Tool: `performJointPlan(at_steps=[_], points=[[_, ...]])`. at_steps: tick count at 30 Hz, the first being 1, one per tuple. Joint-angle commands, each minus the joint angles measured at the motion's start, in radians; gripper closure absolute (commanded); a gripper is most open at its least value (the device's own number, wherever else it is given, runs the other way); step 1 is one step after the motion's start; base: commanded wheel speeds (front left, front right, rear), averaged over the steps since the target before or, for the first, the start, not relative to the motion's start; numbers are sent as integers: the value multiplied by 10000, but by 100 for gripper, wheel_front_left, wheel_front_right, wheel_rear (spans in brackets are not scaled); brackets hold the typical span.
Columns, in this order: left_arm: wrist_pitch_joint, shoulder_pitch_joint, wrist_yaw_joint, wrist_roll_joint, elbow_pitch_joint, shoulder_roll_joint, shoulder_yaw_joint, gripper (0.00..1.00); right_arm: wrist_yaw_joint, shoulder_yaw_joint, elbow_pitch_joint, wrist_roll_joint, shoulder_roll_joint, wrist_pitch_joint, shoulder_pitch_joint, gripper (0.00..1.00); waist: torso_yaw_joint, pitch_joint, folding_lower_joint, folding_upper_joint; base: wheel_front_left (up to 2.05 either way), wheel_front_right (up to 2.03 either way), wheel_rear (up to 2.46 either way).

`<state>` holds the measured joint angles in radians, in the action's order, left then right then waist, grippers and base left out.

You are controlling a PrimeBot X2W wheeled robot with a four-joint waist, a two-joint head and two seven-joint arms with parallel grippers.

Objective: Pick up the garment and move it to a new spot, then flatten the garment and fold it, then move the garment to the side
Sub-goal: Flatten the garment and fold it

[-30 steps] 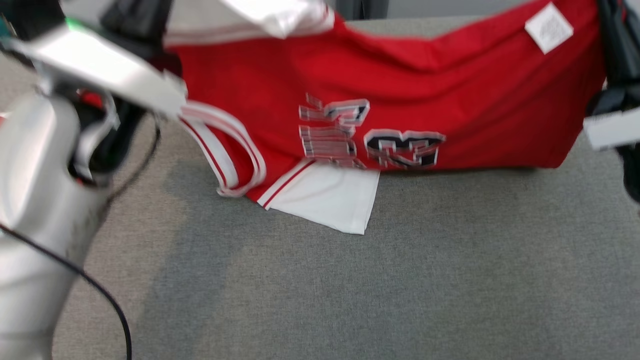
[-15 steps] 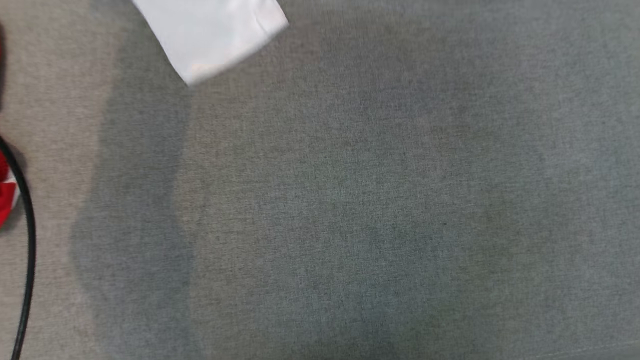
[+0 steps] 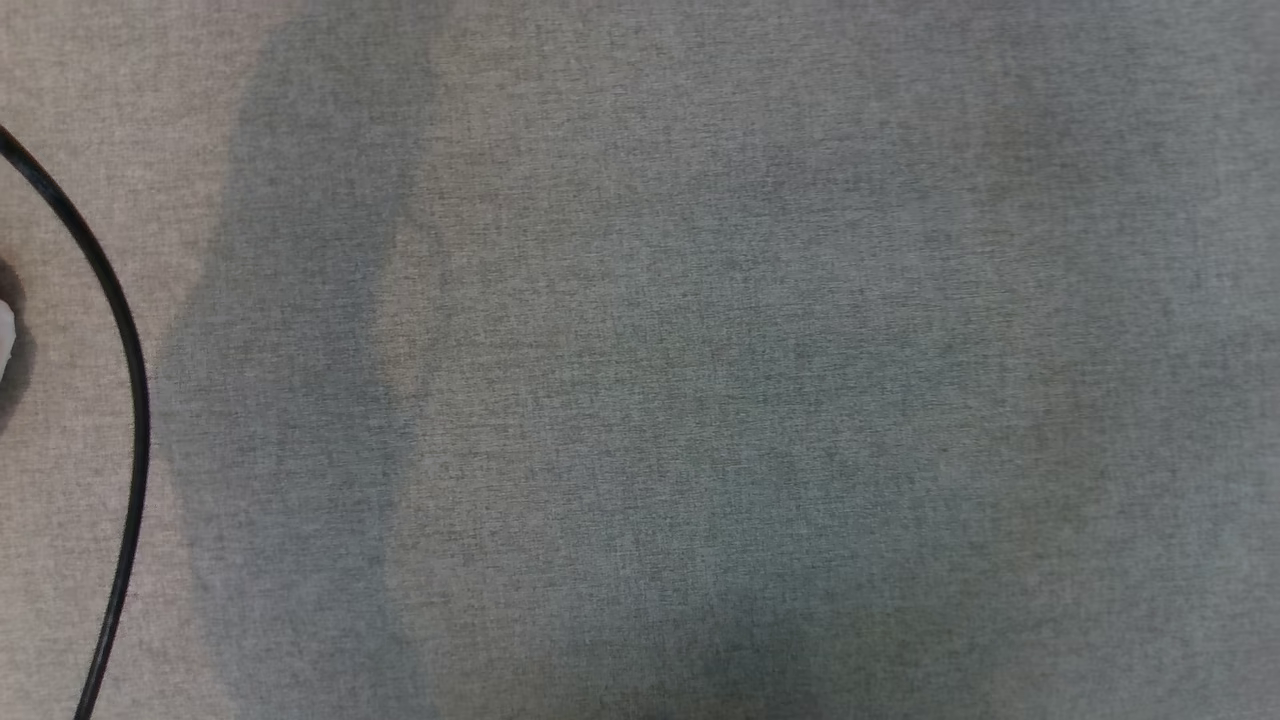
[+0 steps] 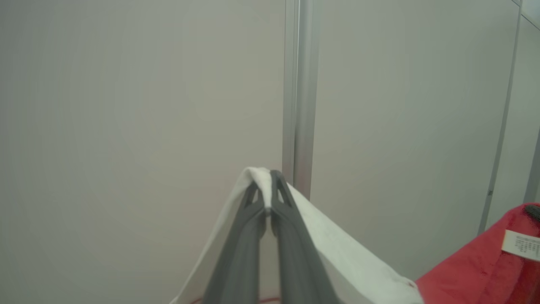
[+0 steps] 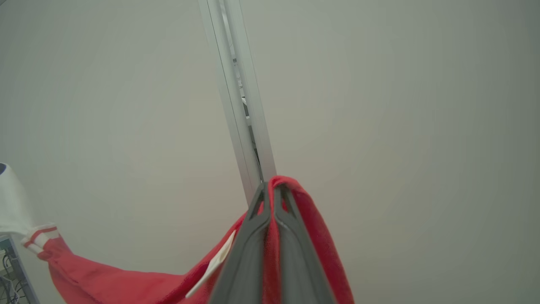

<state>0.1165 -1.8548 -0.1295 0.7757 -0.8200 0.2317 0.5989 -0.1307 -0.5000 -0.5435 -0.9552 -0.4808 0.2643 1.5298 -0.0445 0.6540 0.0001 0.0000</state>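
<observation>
The garment is a red and white jersey held up in the air between both arms. In the left wrist view my left gripper (image 4: pixel 266 181) is shut on a white part of the garment (image 4: pixel 337 249), and the red body with a white label hangs at the lower right. In the right wrist view my right gripper (image 5: pixel 270 188) is shut on a red edge of the garment (image 5: pixel 314 228), which sags away to the lower left toward its white sleeve. Both wrist cameras face a pale wall.
The head view looks straight down on the grey fabric table top (image 3: pixel 700 380), crossed by broad soft shadows. A black cable (image 3: pixel 125 380) curves down its left edge. A metal wall post (image 4: pixel 297 93) stands behind the grippers.
The head camera has tilted down: the jersey and arms that were in its picture have passed out of the top, the last white corner going in the past half second.
</observation>
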Motion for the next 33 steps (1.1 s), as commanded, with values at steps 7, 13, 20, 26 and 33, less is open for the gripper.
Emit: performJointPlan(at_steps=[7, 13, 20, 26, 33], points=[[-145, 1924, -9, 1337, 666, 380, 683, 100, -3, -971, 399, -783, -407, 0, -1431, 100, 141, -113, -1, 0, 0, 0, 0], [-250, 4170, -9, 2473, 1190, 848, 849, 100, -3, -1540, 1133, -1295, -350, 0, -3123, 100, -35, -1021, -1, 0, 0, 0, 0], [100, 7427, 71, 3496, 2287, 1540, 680, 100, -3, -2381, 1766, -1849, -237, 0, -5227, 100, -199, -2512, -1, 0, 0, 0, 0], [556, 10032, 576, 4220, 3939, 2089, 375, 100, -3, -2332, 2257, -2226, -261, -2, -6861, 100, -157, -3711, -1, 0, 0, 0, 0], [724, 12542, 1604, 4663, 6348, 2603, 390, 100, -3, -2221, 2652, -2202, -338, 0, -8416, 100, -112, -4646, -1, 0, 0, 0, 0]])
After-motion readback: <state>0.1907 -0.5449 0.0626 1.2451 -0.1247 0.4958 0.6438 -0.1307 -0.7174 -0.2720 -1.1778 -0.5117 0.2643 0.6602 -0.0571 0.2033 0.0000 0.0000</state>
